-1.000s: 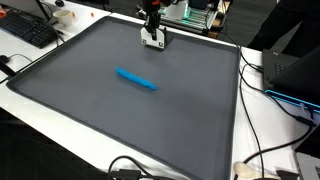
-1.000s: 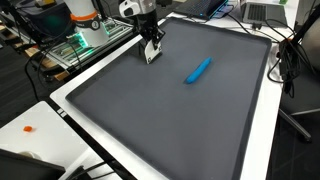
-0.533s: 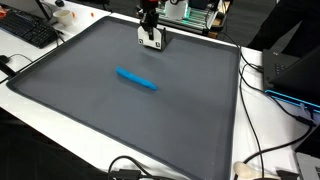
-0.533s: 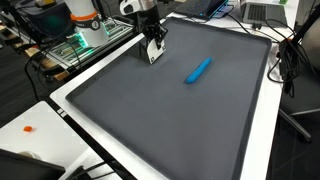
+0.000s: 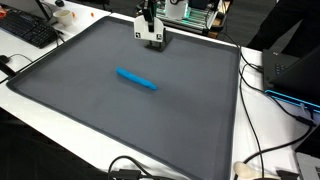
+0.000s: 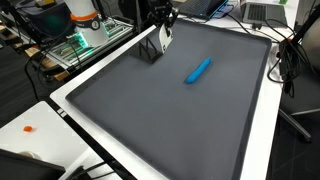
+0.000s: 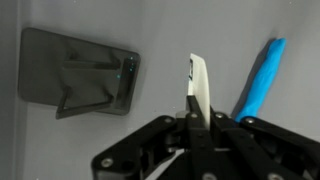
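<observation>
Nearest, black cables [image 5: 130, 168] lie on the white table [image 5: 252, 130]. Beyond them, a grey mat [image 5: 90, 120] covers most of it. The blue marker [image 5: 136, 79] lies flat near the mat's middle. Further back, the gripper [image 5: 151, 43] hangs above the mat's far edge, well apart from the marker. The wrist view shows its jaws pressed together, holding a thin white plate. A keyboard [image 5: 28, 30] sits beyond the mat's far corner.

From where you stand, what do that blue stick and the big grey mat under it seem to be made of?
The blue stick looks like smooth plastic: one even bright colour with a faint sheen along its side in the wrist view. The grey mat seems to be matte rubber or foam, perhaps fabric-topped: dull, flat, no glare.
</observation>
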